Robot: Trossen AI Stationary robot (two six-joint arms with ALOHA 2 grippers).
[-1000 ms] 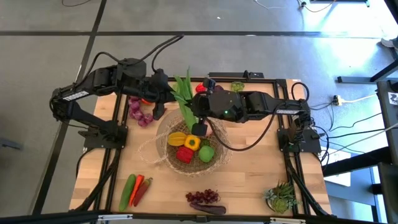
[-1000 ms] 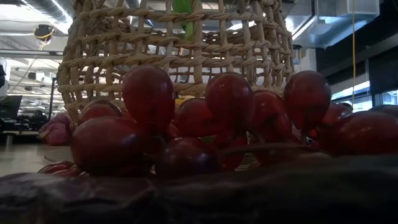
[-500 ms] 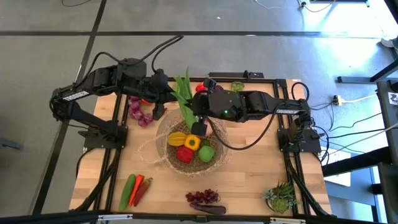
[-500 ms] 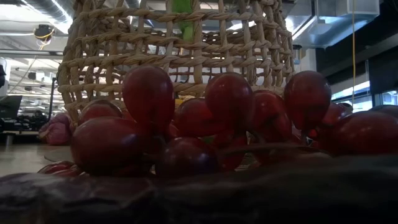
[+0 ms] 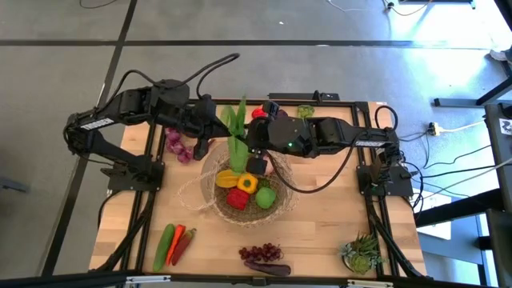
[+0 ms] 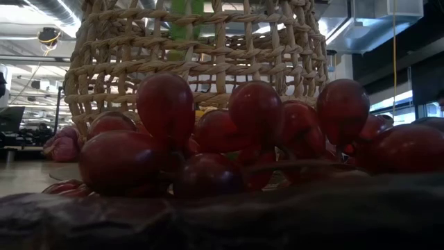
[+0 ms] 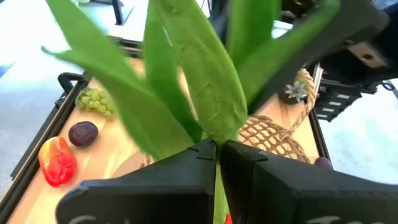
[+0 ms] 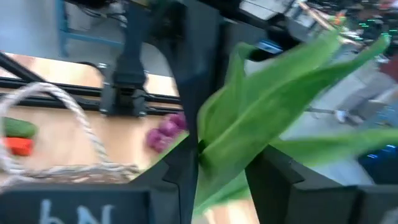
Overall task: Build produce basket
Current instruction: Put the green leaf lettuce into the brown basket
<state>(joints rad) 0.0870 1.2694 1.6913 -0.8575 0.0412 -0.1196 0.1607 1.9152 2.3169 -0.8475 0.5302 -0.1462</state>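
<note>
The tan wicker basket (image 5: 210, 186) sits mid-table with yellow, red and green peppers (image 5: 246, 190) inside. A green leafy stalk (image 5: 237, 128) is held over its far rim. My left gripper (image 5: 218, 133) reaches in from the left and is shut on the stalk (image 7: 205, 93). My right gripper (image 5: 250, 157) comes from the right and is open. Its fingers (image 8: 186, 158) stand on either side of the stalk's lower leaves (image 8: 230, 146). In the low view, red grapes (image 6: 208, 139) fill the foreground in front of the basket (image 6: 201, 55). My left gripper pinches the stalk between its two fingers at the stem (image 7: 215, 144), just below where the leaves spread. The fingers come from the table's left, slanting down. The stalk is lifted clear and its leaves fan out beyond the fingertips. Whether my right gripper touches the stalk, I cannot tell.
Purple onions (image 5: 180, 146) lie left of the basket. A cucumber and chillies (image 5: 173, 243) lie near left, and grapes with a dark aubergine (image 5: 264, 258) near centre. A potted plant (image 5: 364, 253) stands near right. Green grapes (image 5: 306, 110) and a red piece (image 5: 258, 114) lie at the far edge.
The leafy stalk has swung. In the high view its leaves now stand straighter toward the far edge, and in the low view the green stem behind the basket has shifted left. My left arm has shifted slightly; my right arm has stayed in place.
</note>
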